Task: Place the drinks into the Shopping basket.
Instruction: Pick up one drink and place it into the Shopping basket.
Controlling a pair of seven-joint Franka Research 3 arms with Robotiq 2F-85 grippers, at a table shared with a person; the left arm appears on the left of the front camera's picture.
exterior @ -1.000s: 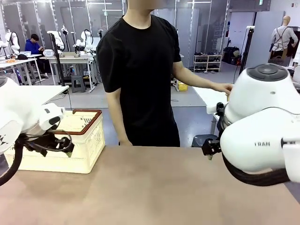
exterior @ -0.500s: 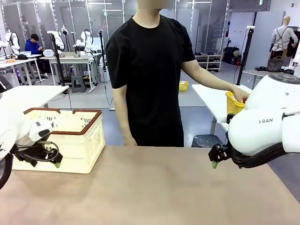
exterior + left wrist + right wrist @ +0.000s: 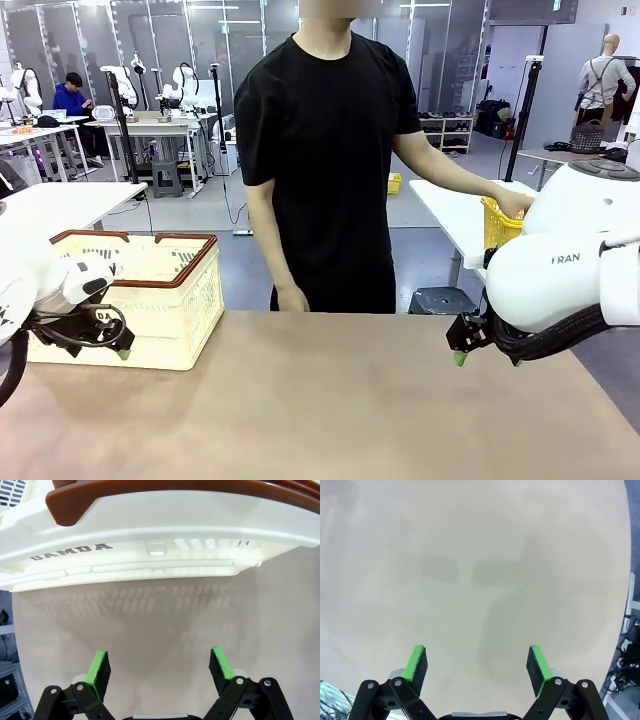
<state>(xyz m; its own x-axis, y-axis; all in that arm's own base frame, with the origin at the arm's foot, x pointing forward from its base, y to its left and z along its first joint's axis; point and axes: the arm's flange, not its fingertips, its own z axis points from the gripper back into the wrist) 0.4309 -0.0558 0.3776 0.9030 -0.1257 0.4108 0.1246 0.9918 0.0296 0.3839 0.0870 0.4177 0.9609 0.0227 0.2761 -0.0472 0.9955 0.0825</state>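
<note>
at the left edge of the front view the left pincer (image 3: 115, 350) hangs low over the brown surface (image 3: 320, 410), just in front of the near wall of the shopping basket (image 3: 175, 305). in its wrist view its two green pads (image 3: 100, 666) stand wide apart with nothing between them; bare surface lies below them, and the basket's side rises just ahead with the print "damda". the shopping basket stands upright on the left part of the surface, toward its far edge. it is cream with slotted walls and a brown rim (image 3: 180, 238). what lies inside it cannot be made out from here.

in the middle, a person in a black t-shirt (image 3: 325, 160) stands at the far side of the surface. one hand (image 3: 292, 298) hangs down by the surface's far edge. the other hand (image 3: 512, 203) reaches out to the picture's right and rests on a yellow mesh basket (image 3: 494, 225). that basket sits on a white table (image 3: 450, 205) farther back and is partly hidden behind the right arm's white housing.

on the right, the right pincer (image 3: 458, 356) hovers above the surface near its far right part, well apart from the shopping basket. in its wrist view its fingers are spread wide and hold nothing, with plain surface beneath and their faint shadow on it.
</note>
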